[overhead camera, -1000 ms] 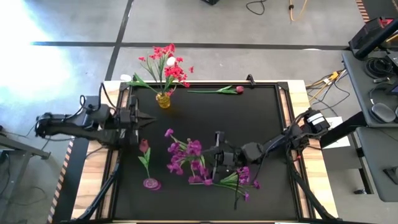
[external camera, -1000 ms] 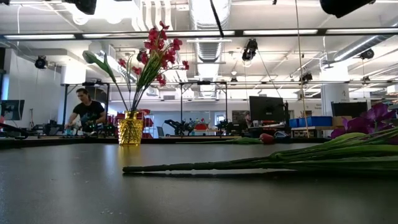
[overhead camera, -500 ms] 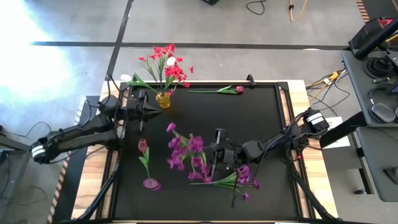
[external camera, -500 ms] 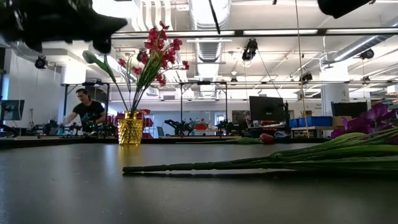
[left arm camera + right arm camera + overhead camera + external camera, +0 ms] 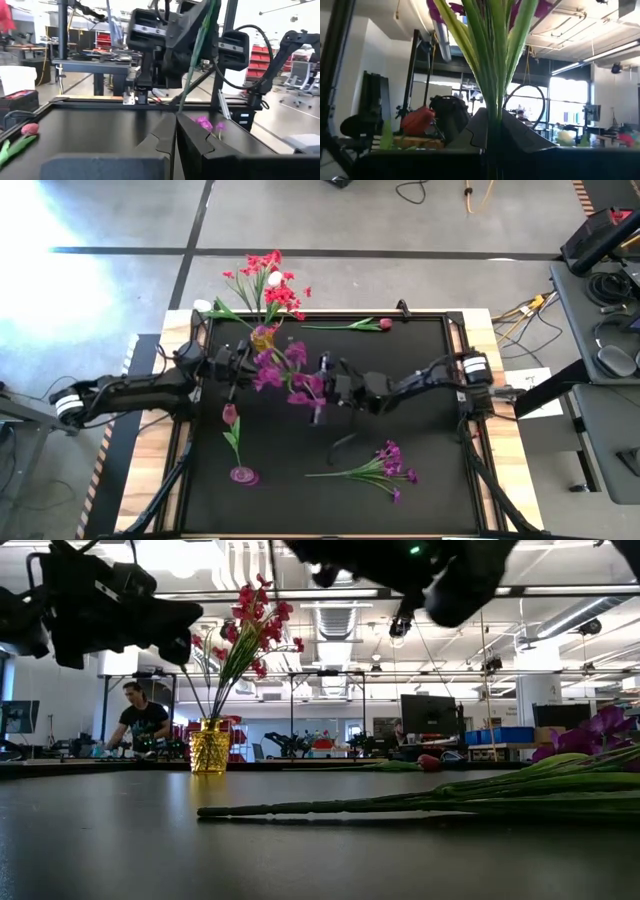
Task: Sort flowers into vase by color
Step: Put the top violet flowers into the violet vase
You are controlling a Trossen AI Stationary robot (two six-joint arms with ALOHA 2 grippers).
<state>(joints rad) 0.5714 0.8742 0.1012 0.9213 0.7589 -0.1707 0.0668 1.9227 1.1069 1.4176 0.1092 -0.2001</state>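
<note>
Above the tabletop (image 5: 420,430), a purple sprig (image 5: 285,375) is gripped by its stems in the closed right tool (image 5: 322,388), just beside the left tool (image 5: 243,363) (fingers closed, empty), near the yellow vase (image 5: 263,338).

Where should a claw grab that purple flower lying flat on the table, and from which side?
The purple sprig lies flat, blooms toward the right arm's side. Grip its bare stem, coming straight down with the claw straddling it. The right claw is busy, holding another purple bunch mid-table near the left claw.
</note>
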